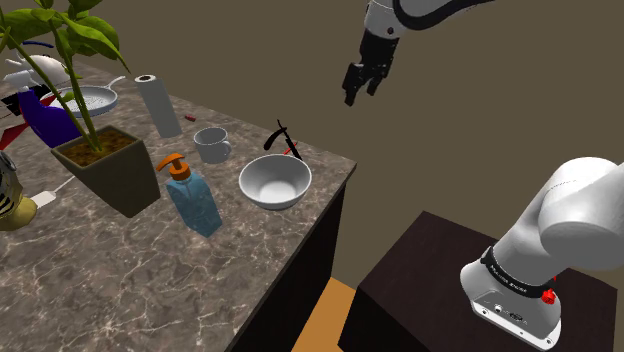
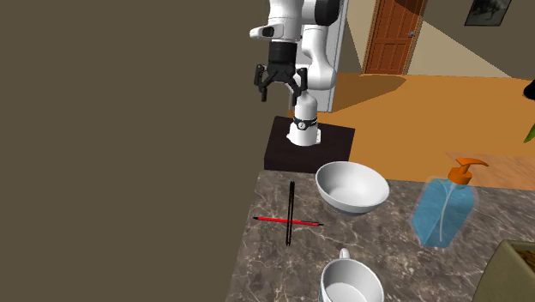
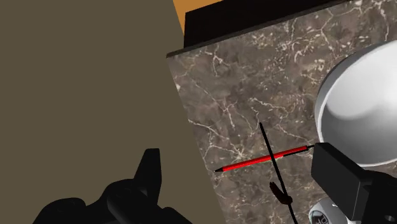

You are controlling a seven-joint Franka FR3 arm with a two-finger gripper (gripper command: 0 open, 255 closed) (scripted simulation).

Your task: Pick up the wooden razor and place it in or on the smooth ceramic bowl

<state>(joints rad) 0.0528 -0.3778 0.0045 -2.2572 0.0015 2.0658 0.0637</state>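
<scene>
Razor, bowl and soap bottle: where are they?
razor (image 2: 290,206), second exterior view, on its black part.
bowl (image 2: 345,182), second exterior view, on its inner wall.
soap bottle (image 1: 196,203), shoulder view, on its blue body.

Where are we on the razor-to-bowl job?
Done: nothing visible yet. The black razor lies flat on the marble counter, beside the white bowl, which holds nothing. In hand: the gripper hangs open and empty, well above the counter. Left: descend, grasp the razor, lift it and set it in the bowl.
</scene>
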